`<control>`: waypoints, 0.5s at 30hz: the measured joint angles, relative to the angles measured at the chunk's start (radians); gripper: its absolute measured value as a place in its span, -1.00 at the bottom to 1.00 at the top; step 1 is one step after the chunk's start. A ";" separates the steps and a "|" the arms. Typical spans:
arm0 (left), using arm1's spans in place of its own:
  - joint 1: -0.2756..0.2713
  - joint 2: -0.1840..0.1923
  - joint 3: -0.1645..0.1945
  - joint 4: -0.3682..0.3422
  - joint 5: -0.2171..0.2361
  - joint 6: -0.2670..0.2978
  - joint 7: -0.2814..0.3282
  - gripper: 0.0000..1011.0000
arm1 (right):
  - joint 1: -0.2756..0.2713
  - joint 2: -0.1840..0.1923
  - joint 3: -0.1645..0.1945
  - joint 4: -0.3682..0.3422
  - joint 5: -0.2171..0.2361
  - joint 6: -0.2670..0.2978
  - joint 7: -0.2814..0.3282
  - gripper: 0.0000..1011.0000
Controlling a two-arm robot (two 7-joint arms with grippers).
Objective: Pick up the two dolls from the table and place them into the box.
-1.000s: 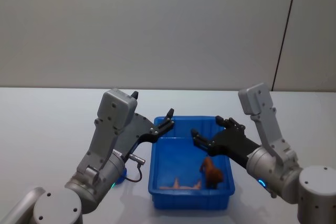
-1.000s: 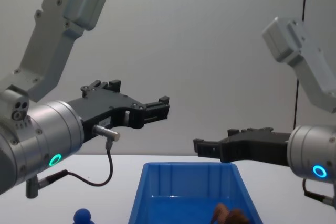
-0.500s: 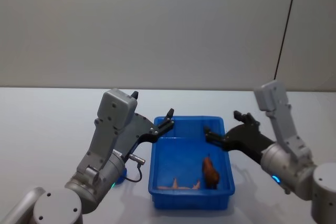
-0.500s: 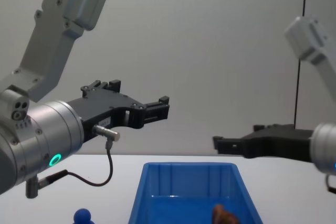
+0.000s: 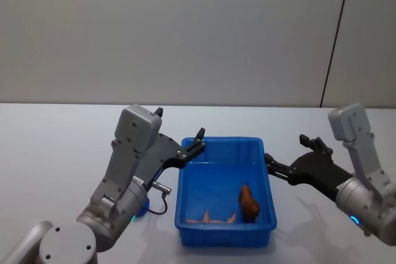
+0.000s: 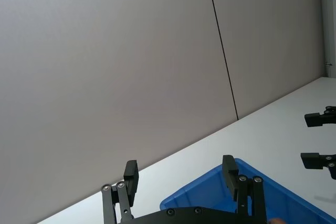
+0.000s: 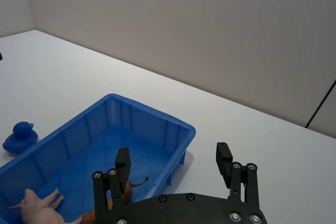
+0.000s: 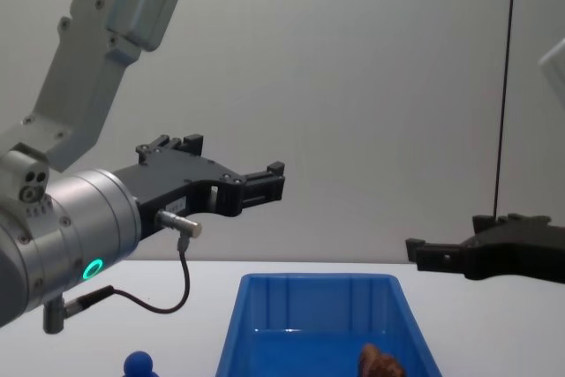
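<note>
Withdrawn from over the box (image 5: 226,234) since a second ago, my right claw (image 5: 284,150) now hangs beyond its 3 o'clock rim, jaws wide apart and empty. My left claw (image 5: 195,140) has not shifted: it hovers at the box's 10 o'clock corner, also spread open and holding nothing. The reddish-brown doll (image 5: 249,202) lies inside the box toward 4 o'clock. The blue doll (image 7: 18,136) sits on the table (image 5: 55,146) at the box's 8 o'clock, just beside the outer wall. Risk, as I judge it: this doll lies under my left forearm and close to the wall, so a steep descent may strike the rim or push the doll away. It is largely hidden by that arm in the head view and cut off in the chest view. A pale pink item (image 5: 213,217) in the box is hard to identify.
</note>
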 joint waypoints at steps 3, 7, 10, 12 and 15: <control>0.000 0.000 0.000 0.000 0.000 0.000 0.000 0.98 | -0.006 0.008 0.005 -0.004 0.001 -0.005 0.004 0.98; 0.003 0.004 -0.002 -0.004 0.003 0.007 -0.001 0.98 | -0.013 0.018 0.011 -0.008 0.002 -0.011 0.008 0.98; 0.009 0.012 -0.006 -0.011 0.003 0.019 -0.001 0.98 | -0.016 0.021 0.013 -0.009 0.002 -0.014 0.010 0.98; 0.015 0.020 -0.009 -0.017 0.003 0.027 -0.001 0.98 | -0.017 0.024 0.015 -0.011 0.002 -0.016 0.012 0.98; 0.025 0.031 -0.014 -0.022 -0.004 0.040 -0.001 0.98 | -0.020 0.027 0.016 -0.012 0.003 -0.018 0.013 0.98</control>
